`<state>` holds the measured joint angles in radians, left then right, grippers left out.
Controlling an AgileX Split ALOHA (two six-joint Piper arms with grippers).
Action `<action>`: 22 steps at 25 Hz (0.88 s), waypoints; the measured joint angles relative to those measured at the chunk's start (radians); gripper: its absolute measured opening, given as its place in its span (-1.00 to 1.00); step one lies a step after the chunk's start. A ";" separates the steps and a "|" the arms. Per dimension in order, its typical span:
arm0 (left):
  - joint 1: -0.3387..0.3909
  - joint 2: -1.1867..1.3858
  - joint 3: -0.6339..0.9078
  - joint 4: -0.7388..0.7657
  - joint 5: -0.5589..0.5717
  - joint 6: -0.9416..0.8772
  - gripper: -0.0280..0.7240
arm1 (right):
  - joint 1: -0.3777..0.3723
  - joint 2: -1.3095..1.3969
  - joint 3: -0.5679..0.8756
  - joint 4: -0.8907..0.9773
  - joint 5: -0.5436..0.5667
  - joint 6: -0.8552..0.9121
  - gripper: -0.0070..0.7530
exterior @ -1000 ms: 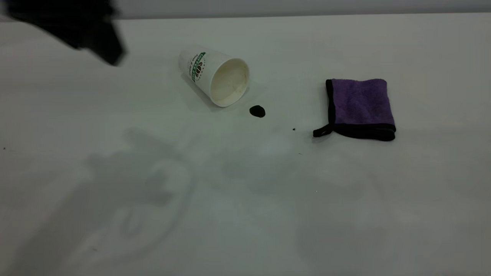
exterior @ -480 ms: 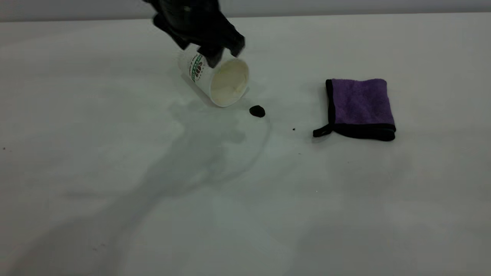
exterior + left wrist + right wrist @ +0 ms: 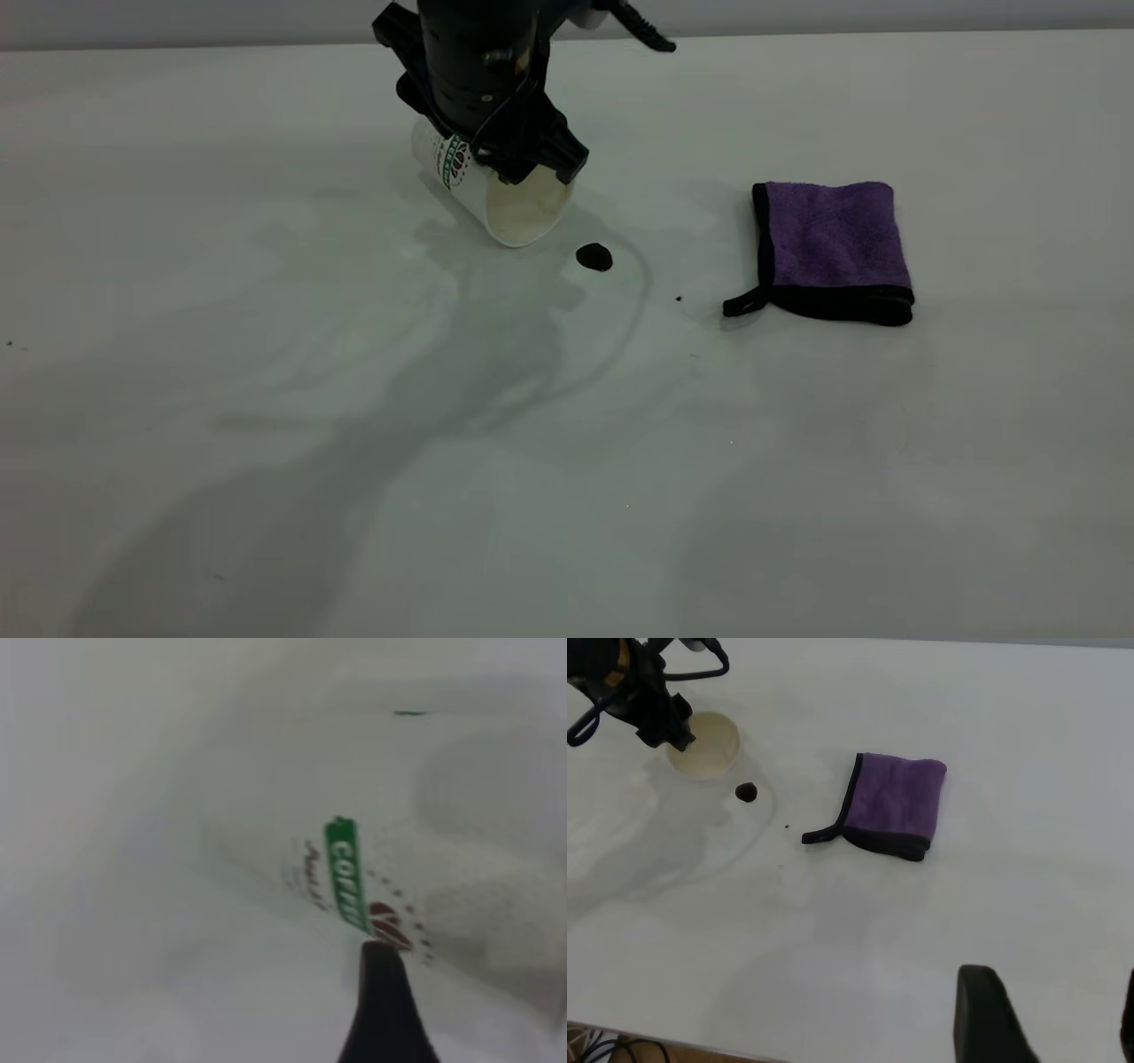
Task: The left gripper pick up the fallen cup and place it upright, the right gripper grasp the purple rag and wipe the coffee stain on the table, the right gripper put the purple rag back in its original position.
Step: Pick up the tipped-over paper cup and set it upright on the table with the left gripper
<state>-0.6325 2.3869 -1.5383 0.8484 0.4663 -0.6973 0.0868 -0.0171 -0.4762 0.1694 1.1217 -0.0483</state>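
The white cup (image 3: 496, 199) lies on its side on the table (image 3: 567, 461), its cream mouth toward the front right. My left gripper (image 3: 530, 168) is down over the cup's upper side, jaws open, one fingertip (image 3: 381, 988) above the wall by the green logo (image 3: 347, 873). The coffee stain (image 3: 594, 257) is a small dark blob just right of the cup's mouth. The purple rag (image 3: 833, 239) lies folded farther right, its loop at the front left. My right gripper (image 3: 1054, 1019) is open and empty, high above the table, well back from the rag (image 3: 897, 802); it is out of the exterior view.
A tiny dark speck (image 3: 679, 299) lies between the stain and the rag. The table's far edge (image 3: 797, 35) meets a grey wall. The right wrist view shows the table's near edge (image 3: 673, 1041) with cables below it.
My left arm has swung in from the far left and come down over the cup. The cup, stain and rag have not moved.
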 joint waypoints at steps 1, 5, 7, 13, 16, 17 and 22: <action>0.000 0.007 0.000 0.033 0.002 -0.031 0.55 | 0.000 0.000 0.000 0.000 0.000 0.000 0.09; 0.000 0.042 -0.001 0.171 0.004 -0.146 0.55 | 0.000 0.000 0.000 0.000 0.000 0.001 0.09; 0.000 0.058 -0.002 0.238 0.004 -0.201 0.54 | 0.000 0.000 0.000 0.000 0.000 0.001 0.09; 0.000 0.076 -0.002 0.347 0.004 -0.317 0.07 | 0.000 0.000 0.000 0.000 0.000 0.001 0.09; 0.000 0.076 -0.003 0.356 0.051 -0.328 -0.46 | 0.000 0.000 0.000 0.000 0.000 0.000 0.09; 0.000 0.075 -0.005 0.361 0.086 -0.323 -0.63 | 0.000 0.000 0.000 0.000 0.000 0.000 0.09; 0.002 0.021 -0.006 0.325 0.195 -0.197 -0.92 | 0.000 0.000 0.000 0.000 0.000 0.000 0.09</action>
<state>-0.6307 2.4081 -1.5444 1.1739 0.6612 -0.8945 0.0868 -0.0171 -0.4762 0.1694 1.1217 -0.0482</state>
